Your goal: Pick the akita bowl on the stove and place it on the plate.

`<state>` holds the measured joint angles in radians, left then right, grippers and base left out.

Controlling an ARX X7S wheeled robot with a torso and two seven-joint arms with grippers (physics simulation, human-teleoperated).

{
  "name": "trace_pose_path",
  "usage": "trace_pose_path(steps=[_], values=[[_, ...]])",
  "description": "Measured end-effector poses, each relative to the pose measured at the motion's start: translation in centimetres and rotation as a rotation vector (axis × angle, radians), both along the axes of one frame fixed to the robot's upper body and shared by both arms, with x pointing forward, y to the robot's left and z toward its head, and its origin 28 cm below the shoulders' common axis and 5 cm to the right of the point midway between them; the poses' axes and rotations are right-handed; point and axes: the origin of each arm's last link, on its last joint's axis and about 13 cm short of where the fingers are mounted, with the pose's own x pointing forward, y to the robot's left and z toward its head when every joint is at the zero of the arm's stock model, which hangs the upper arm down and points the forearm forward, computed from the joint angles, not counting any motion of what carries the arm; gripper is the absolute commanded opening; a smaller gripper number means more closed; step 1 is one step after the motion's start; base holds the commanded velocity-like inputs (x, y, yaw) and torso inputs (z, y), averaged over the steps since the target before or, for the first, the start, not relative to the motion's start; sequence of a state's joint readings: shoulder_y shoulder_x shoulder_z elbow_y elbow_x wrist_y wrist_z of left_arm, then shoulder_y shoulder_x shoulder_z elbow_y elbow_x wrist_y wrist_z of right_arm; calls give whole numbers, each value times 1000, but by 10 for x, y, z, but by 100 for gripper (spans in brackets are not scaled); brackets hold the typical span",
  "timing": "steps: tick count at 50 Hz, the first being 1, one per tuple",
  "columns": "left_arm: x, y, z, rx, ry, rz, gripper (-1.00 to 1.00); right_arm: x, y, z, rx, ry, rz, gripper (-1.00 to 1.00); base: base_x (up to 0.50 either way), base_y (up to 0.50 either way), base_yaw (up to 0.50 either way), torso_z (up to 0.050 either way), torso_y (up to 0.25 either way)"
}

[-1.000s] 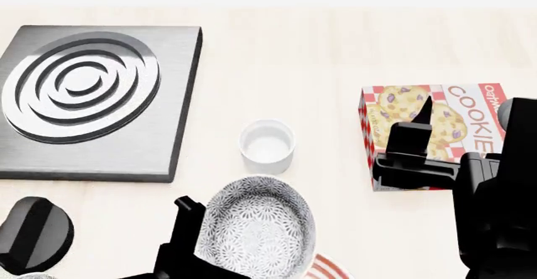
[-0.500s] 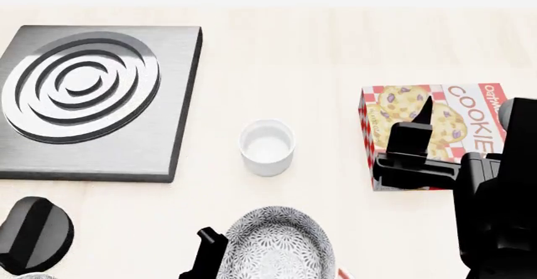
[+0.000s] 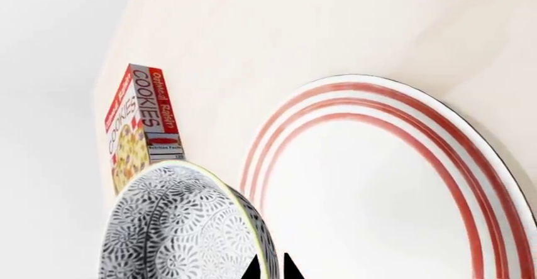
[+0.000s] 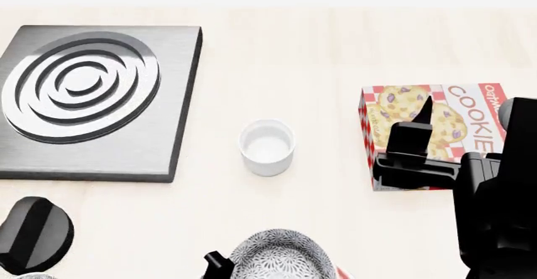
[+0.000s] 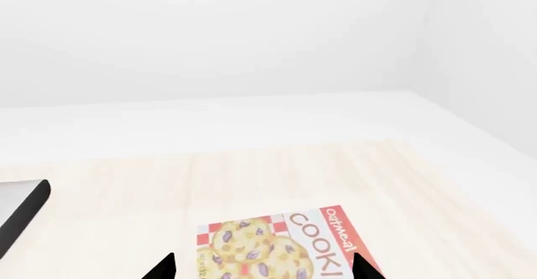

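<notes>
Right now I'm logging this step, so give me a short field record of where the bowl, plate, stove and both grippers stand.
akita bowl: gripped at its rim, beside and partly over the plate
plate: bare, nothing on it
stove: burner clear, no bowl on it
left gripper: shut on the bowl's rim
right gripper: open, above the cookie box
white cup: alone, between stove and box

Brushed metal stove (image 4: 100,100) — matt; glossy plate (image 3: 394,191); pale wood-grain table (image 4: 277,53); printed-card cookie box (image 4: 428,131).
</notes>
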<state>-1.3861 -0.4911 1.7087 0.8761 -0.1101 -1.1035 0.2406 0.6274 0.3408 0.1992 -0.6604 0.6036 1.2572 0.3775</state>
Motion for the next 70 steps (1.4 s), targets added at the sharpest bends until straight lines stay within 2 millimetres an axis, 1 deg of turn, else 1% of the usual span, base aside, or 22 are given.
trace_pose_path(steps=[30, 53, 70], values=[[-2, 1, -13, -20, 29, 7, -100, 0, 0, 0, -1, 0, 1, 100, 0, 0, 0, 1, 0], [3, 5, -22, -37, 36, 40, -100, 0, 0, 0, -2, 0, 2, 100, 0, 0, 0, 0, 0], [5, 3, -26, -64, 29, 44, -100, 0, 1, 0, -3, 0, 3, 100, 0, 0, 0, 0, 1]])
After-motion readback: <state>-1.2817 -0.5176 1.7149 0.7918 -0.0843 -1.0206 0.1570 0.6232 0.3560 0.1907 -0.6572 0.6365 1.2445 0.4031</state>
